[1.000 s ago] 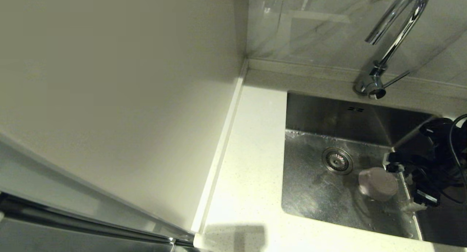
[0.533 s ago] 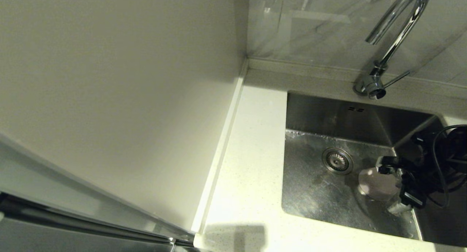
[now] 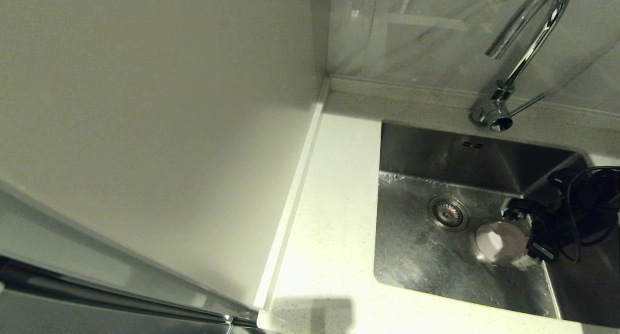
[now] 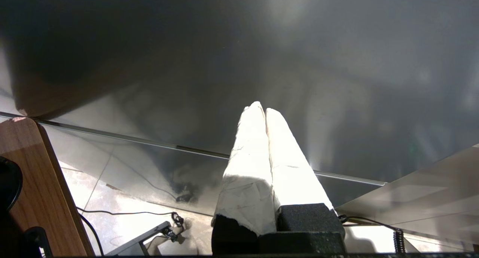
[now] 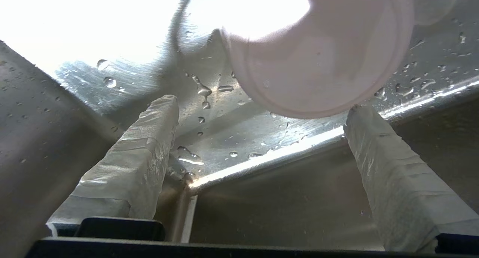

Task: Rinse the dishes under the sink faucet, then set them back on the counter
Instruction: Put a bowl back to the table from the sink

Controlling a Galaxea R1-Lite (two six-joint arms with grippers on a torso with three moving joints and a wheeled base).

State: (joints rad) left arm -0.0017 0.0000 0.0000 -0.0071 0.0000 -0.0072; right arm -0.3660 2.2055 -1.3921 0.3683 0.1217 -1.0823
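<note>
The pink bowl (image 3: 499,243) lies tipped on the wet floor of the sink (image 3: 426,261), beside the drain (image 3: 447,213) near the right wall. My right tool (image 3: 525,239) sits spread wide just beside its rim, gripping nothing. My left tool (image 4: 261,110) hangs away, pressed together.

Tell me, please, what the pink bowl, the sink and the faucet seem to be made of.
Pink bowl: smooth and somewhat glossy, with a pale colour and a bright patch of glare; probably plastic or glazed ceramic, I cannot tell which.
Sink: brushed stainless steel, by its grey sheen and fine streaks under the water drops.
Faucet: polished chrome-like metal; it reflects like a mirror.
</note>
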